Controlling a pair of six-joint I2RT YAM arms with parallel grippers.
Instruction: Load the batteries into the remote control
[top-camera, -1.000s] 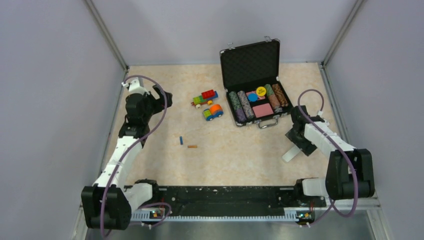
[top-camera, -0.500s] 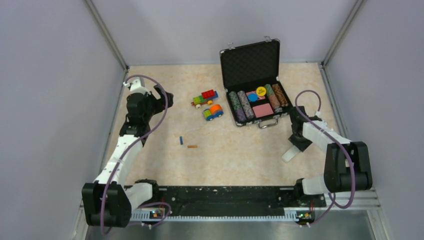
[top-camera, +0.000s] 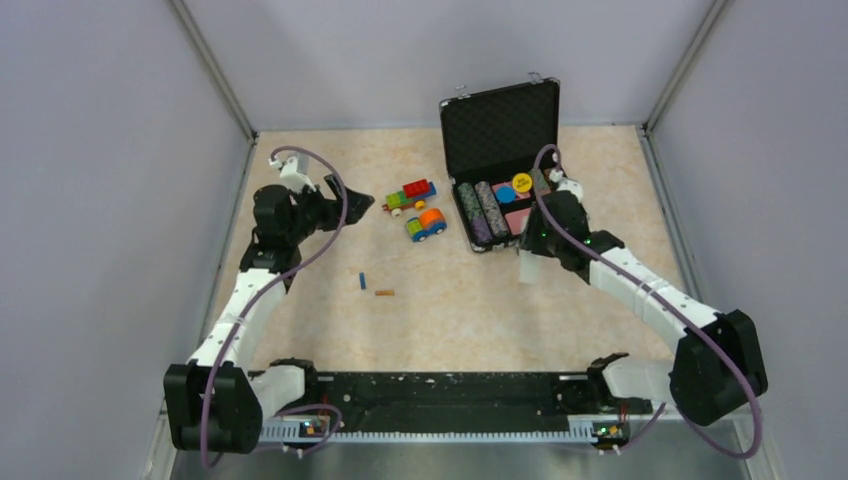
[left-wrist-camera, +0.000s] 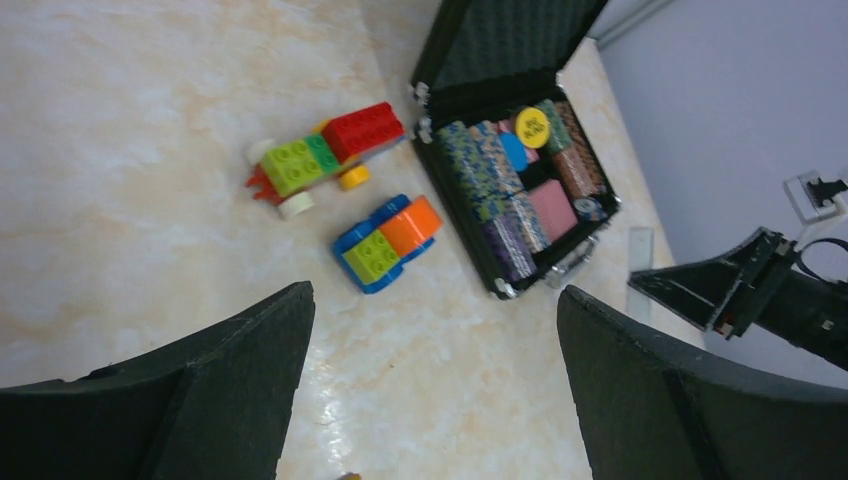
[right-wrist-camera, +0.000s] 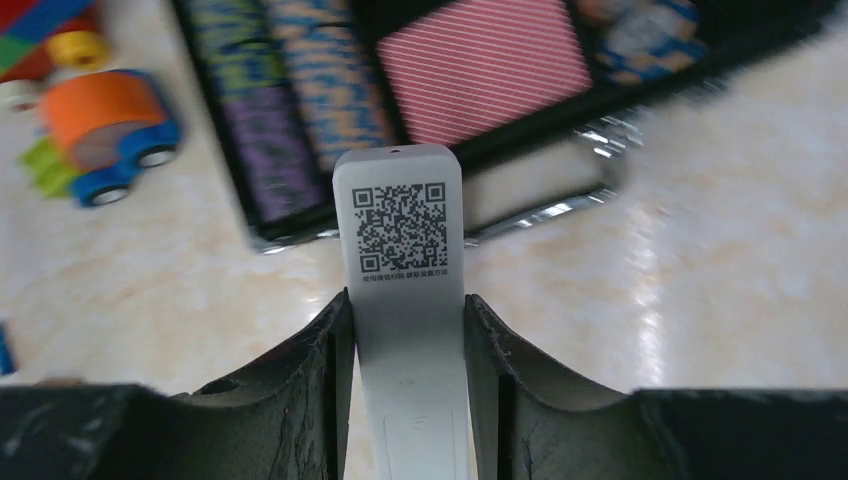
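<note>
My right gripper (top-camera: 536, 252) is shut on the white remote control (right-wrist-camera: 405, 300), held above the table just in front of the open case; its back face with a QR code faces the right wrist camera. The remote shows as a pale bar (top-camera: 527, 267) in the top view. The blue battery (top-camera: 362, 281) and the orange-brown battery (top-camera: 384, 293) lie on the table left of centre, apart from both grippers. My left gripper (top-camera: 352, 207) is open and empty, raised at the far left beside the toy vehicles. In the left wrist view its fingers (left-wrist-camera: 230, 390) are spread wide.
An open black case (top-camera: 503, 120) of poker chips stands at the back right. A red-green toy truck (top-camera: 410, 195) and a blue-orange toy car (top-camera: 427, 224) sit left of it. Grey walls enclose the table on three sides.
My right arm has swung left and forward, carrying the remote from the right edge of the table to just in front of the case. My left gripper has turned to the right.
</note>
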